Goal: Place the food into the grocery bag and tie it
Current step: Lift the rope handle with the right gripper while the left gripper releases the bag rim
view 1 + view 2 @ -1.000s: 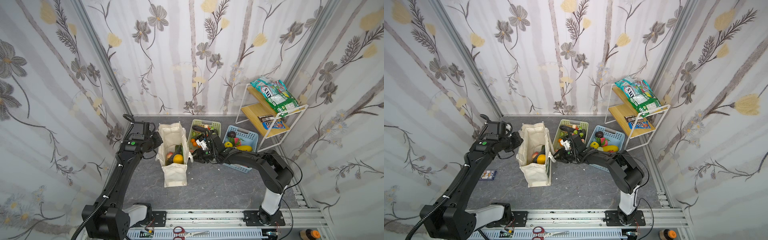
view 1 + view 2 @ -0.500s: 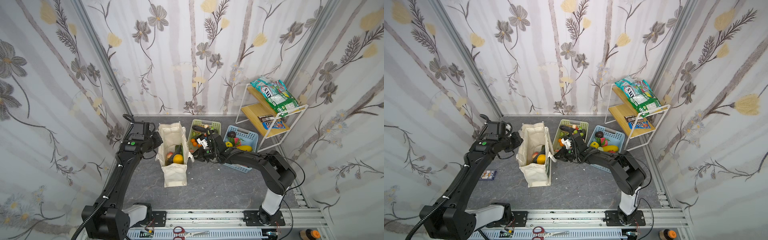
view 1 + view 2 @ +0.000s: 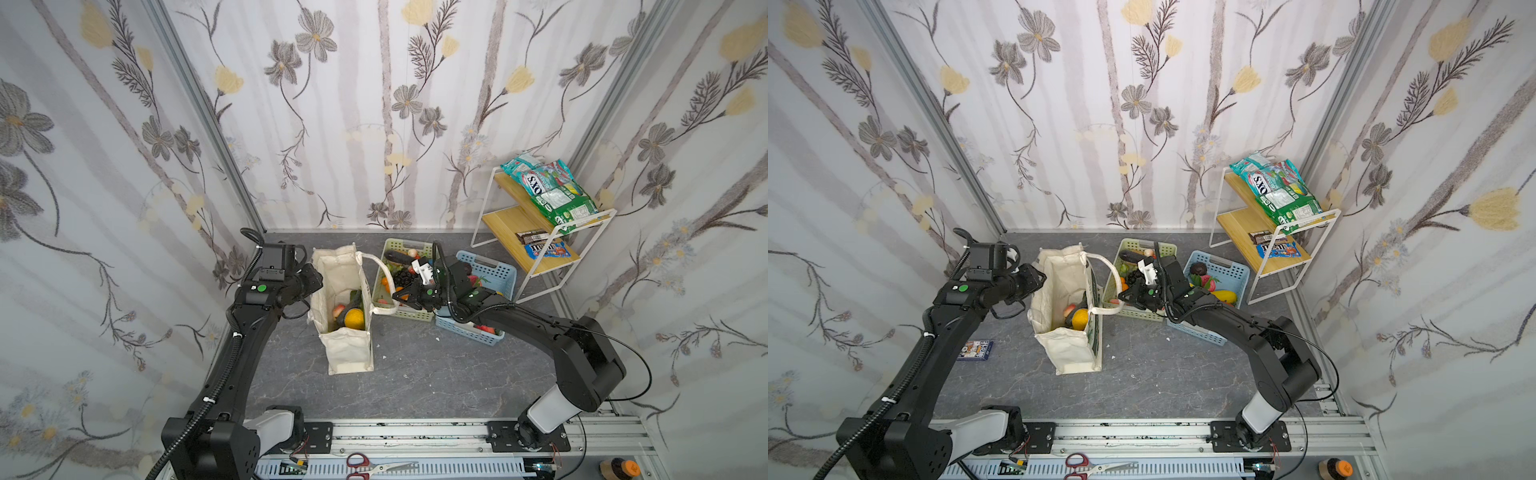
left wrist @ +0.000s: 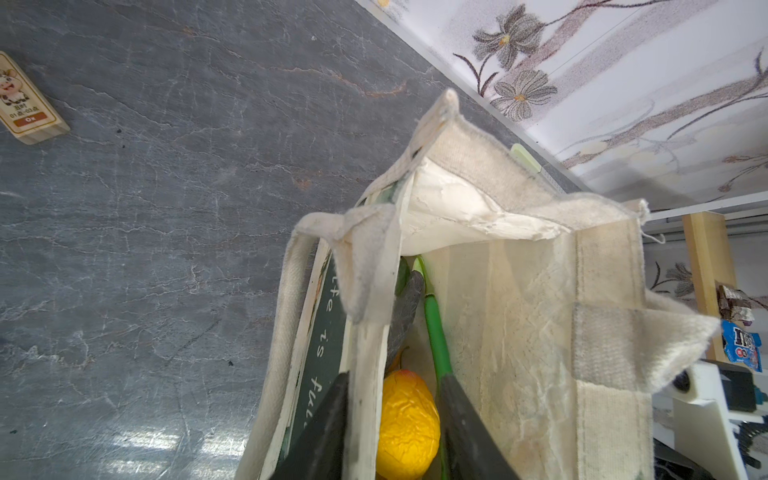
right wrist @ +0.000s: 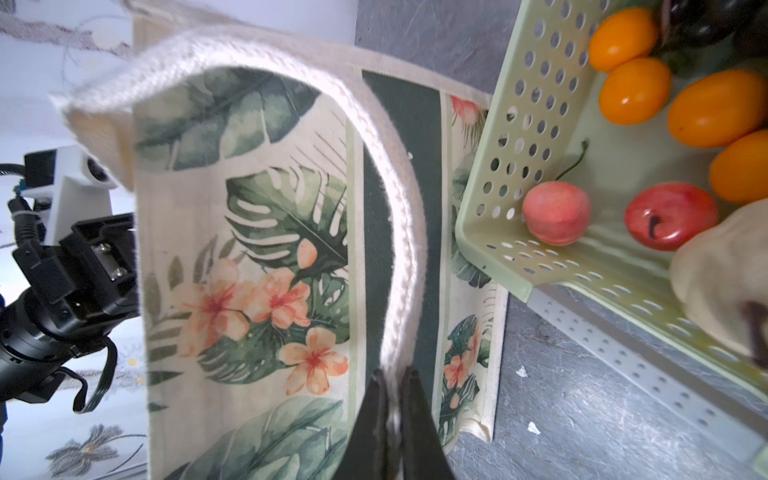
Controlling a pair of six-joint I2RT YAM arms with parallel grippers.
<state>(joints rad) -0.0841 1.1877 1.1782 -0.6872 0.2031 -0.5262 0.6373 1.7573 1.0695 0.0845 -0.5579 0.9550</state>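
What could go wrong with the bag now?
The right gripper is shut on the handle of the grocery bag; a hard pull might tip the bag and spill the yellow fruit. The left gripper has its fingers apart around the rim, so it may not steady the bag. Orange fruits sit in the green basket; tying now would leave them out.

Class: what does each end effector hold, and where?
Right end effector: cream canvas tote bag, by its handle. Left end effector: nothing, open astride its wall.

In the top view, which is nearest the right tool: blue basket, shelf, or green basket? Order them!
1. green basket: right by the right tool.
2. blue basket: next over, to the right.
3. shelf: far right corner.
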